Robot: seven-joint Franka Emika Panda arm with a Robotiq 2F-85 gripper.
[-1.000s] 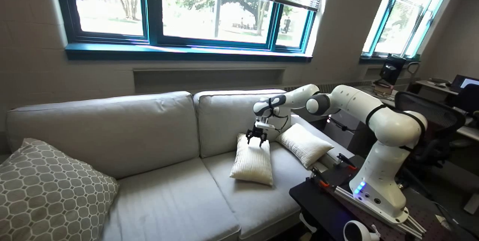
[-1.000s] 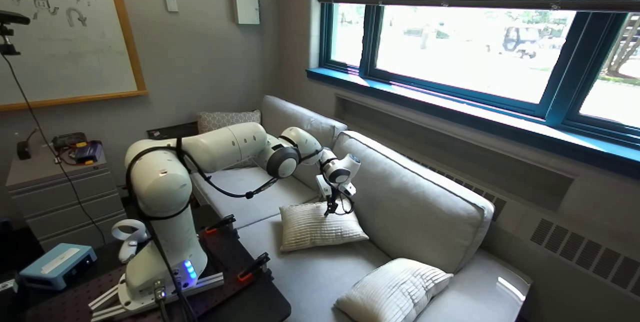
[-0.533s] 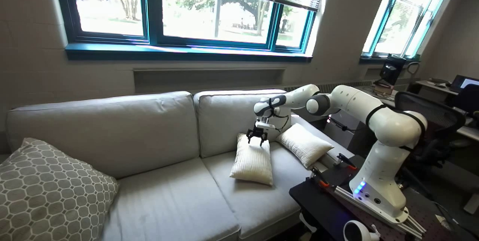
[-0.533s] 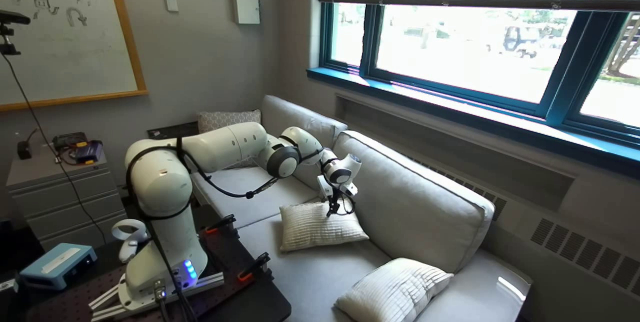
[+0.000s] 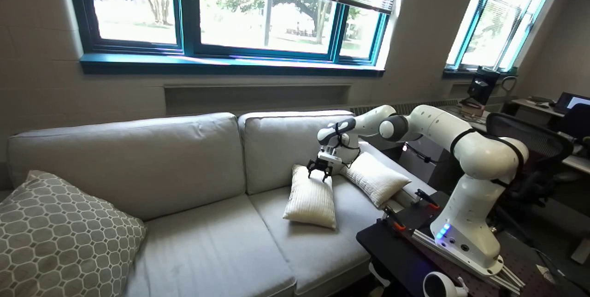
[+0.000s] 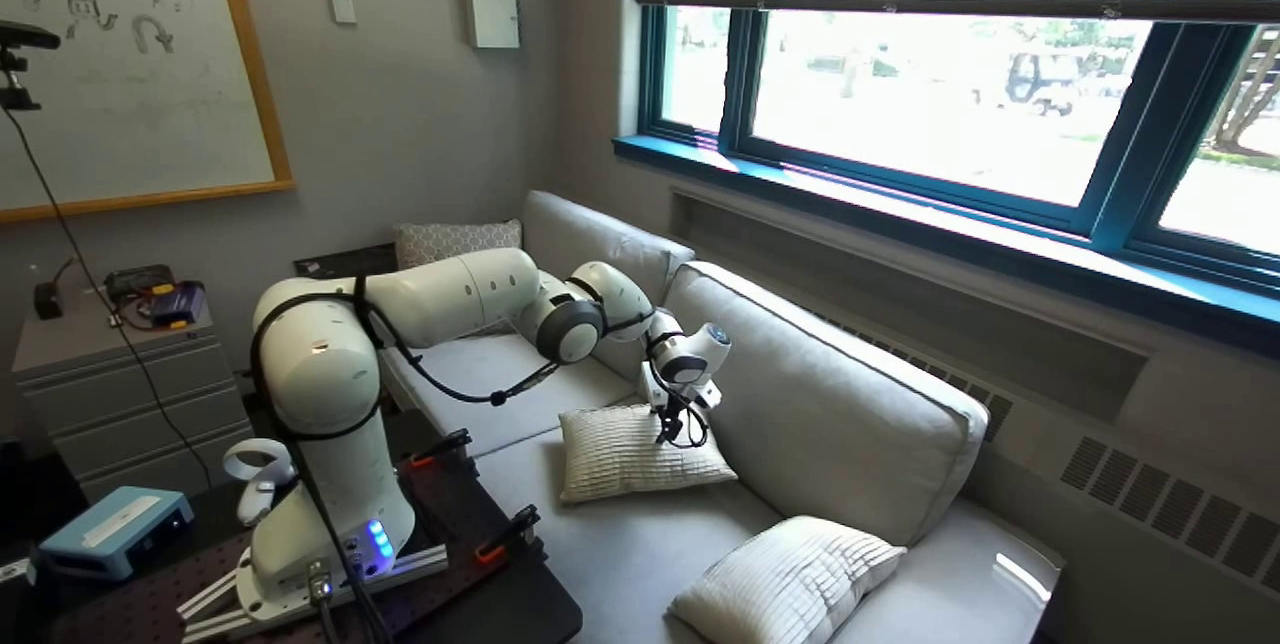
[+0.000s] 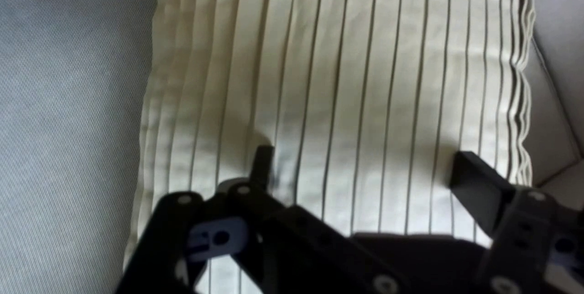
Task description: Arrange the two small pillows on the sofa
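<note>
My base stands upright on the black table, and from the shoulder my arm extends over the light grey sofa, rising a little before it bends at the elbow. Past that bend the forearm slopes down to my wrist, and below it my gripper points at the seat with a slight lean. A black cable sags under the elbow, and a dark loop hangs by the gripper. My jaws are spread wide, and in both exterior views they are over the pleated off-white pillow, at the end toward the back cushion. In the wrist view one finger is set well in from the pillow's left edge, the other much closer to its right edge, with the pleats running lengthwise between them. Soft shadows lie on the cloth just beside both tips; whether either tip touches it, I cannot tell. This pillow lies flat on the seat, near the seam between the two seat cushions. The second off-white pillow sits at a slant beside the armrest, apart from the first one. At the opposite end of the sofa a larger grey patterned cushion leans, well apart from both. Blue lights glow on the side of my base.
</note>
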